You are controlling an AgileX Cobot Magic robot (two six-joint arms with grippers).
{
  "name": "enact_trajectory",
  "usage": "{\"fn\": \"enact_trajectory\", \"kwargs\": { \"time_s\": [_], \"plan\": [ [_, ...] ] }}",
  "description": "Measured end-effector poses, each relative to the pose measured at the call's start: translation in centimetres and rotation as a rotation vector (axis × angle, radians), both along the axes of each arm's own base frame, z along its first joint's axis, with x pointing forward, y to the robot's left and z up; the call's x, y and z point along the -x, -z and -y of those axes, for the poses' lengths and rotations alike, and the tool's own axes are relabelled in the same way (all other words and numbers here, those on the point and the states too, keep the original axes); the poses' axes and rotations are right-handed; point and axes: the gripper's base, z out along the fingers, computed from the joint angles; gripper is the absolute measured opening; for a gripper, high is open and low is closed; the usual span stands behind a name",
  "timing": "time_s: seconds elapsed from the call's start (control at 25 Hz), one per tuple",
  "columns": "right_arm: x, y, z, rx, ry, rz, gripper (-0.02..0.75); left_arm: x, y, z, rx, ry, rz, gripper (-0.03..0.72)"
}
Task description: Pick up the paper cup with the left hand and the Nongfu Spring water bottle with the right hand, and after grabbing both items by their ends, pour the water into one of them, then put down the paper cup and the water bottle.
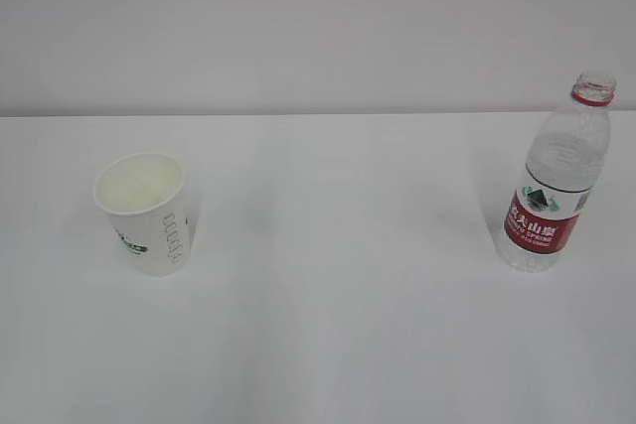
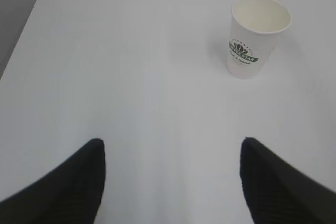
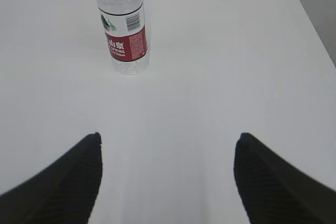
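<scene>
Nothing is grasped yet: the paper cup (image 1: 144,211) and the Nongfu Spring water bottle (image 1: 556,181), apparently uncapped, stand upright well apart on the tabletop (image 1: 348,295), so both wide-spread hands' fingers (image 2: 73,182) must first reach forward.

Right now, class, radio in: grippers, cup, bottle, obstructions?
Left gripper open, empty. Right gripper open, empty. Paper cup and uncapped water bottle upright on the table, untouched. Nothing in the way.

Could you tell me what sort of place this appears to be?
Probably a lab test bench: a bare white table against a blank wall, with only a paper cup and an uncapped water bottle set out.
</scene>
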Motion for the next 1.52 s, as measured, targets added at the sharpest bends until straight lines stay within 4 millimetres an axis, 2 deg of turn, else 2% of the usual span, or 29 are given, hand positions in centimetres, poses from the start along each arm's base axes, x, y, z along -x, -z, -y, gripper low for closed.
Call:
{"fn": "enact_trajectory", "kwargs": {
  "time_s": [0.56,0.84,1.08,1.52],
  "plan": [
    [0.0,0.0,-0.1,-0.008,-0.006,0.002,0.588,0.0,-0.1,0.0,0.004,0.003,0.01,0.571],
    [0.1,-1.7,-0.1,-0.007,-0.015,0.125,0.588,-0.4,-1.8,0.1,0.012,0.006,0.181,0.57],
    [-0.1,-2.2,-0.1,-0.005,-0.018,0.185,0.587,-0.7,-3.0,0.0,0.009,0.004,0.321,0.57],
    [-0.5,-3.7,-0.2,0.003,-0.021,0.351,0.588,-0.8,-4.1,-0.4,-0.059,-0.024,0.441,0.57]
  ]
}}
